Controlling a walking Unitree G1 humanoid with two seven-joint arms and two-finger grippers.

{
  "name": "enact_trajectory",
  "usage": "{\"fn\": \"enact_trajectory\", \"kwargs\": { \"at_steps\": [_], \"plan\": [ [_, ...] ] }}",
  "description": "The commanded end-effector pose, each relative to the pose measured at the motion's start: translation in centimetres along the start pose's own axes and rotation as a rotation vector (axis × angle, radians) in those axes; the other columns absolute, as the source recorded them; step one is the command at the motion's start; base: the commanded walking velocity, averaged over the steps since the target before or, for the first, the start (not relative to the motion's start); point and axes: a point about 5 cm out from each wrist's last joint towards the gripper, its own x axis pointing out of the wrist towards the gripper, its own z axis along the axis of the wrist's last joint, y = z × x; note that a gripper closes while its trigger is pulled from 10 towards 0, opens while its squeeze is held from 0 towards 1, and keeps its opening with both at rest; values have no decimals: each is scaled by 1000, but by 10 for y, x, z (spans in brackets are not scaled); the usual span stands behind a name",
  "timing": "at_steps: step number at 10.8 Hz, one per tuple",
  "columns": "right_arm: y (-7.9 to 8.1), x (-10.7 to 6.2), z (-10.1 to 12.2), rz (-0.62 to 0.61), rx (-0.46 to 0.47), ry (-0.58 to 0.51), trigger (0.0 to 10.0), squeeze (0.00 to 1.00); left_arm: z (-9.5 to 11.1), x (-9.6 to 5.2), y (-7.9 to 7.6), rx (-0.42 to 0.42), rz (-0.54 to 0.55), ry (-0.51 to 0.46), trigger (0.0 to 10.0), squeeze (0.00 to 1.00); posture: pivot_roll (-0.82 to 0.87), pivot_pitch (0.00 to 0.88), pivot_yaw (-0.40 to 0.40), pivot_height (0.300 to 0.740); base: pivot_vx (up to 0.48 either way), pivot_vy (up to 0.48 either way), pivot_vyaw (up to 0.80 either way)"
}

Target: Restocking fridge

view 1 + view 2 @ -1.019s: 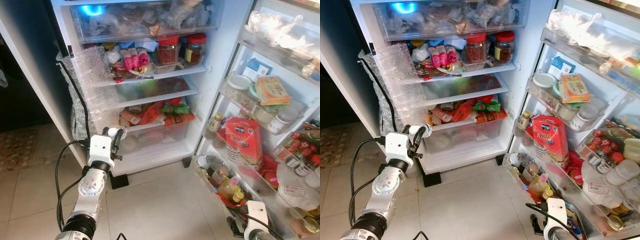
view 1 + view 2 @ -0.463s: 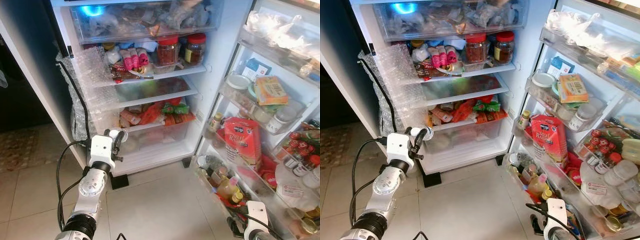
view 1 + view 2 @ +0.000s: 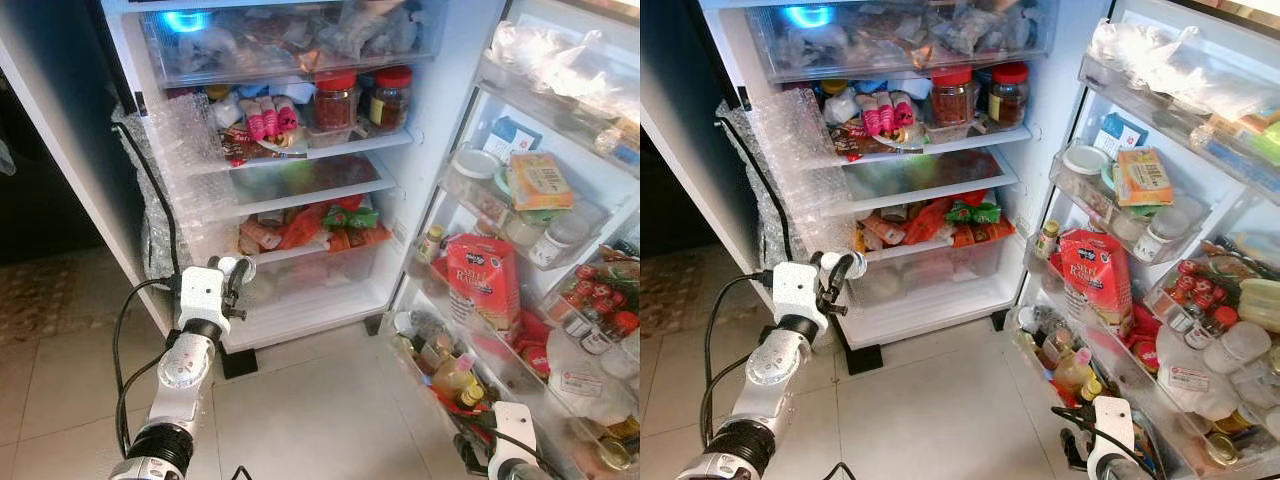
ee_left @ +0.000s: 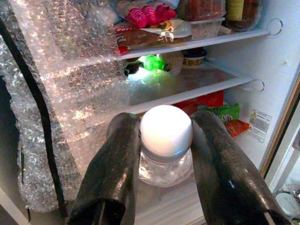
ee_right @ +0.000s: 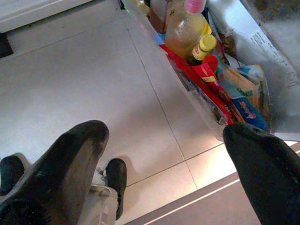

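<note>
Holding the jar clamped in the left gripper, lower left, lift toward the middle shelf's bare patch; right gripper hangs apart.

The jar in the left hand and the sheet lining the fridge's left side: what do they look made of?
The jar in the left hand looks like clear glass or hard plastic: see-through body, matte white cap, likely plastic. The sheet is bubble wrap: clear film with rows of round air pockets catching glints.
</note>
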Motion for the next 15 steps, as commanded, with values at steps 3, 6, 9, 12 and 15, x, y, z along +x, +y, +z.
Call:
{"fn": "enact_trajectory", "kwargs": {
  "at_steps": [3,6,9,12,15],
  "plan": [
    [-3,0,0,-7,-7,3,10000,0,6,5,-1,-6,-6,-14,10000,0,-135,51,-33,740,268,0,0],
    [-3,0,1,-6,-5,4,10000,0,6,6,-1,-8,-5,-14,10000,0,-133,56,-34,740,294,0,0],
    [-3,0,1,-6,-7,5,10000,0,6,6,-1,-9,-3,-13,10000,0,-132,58,-35,740,305,0,0],
    [-3,0,1,-4,-9,5,10000,0,6,6,-2,-12,-2,-12,10000,0,-131,58,-37,740,306,0,0],
    [-3,0,1,-1,-11,5,10000,0,5,7,-3,-17,-2,-6,10000,0,-132,57,-37,740,307,0,0]
  ]
}}
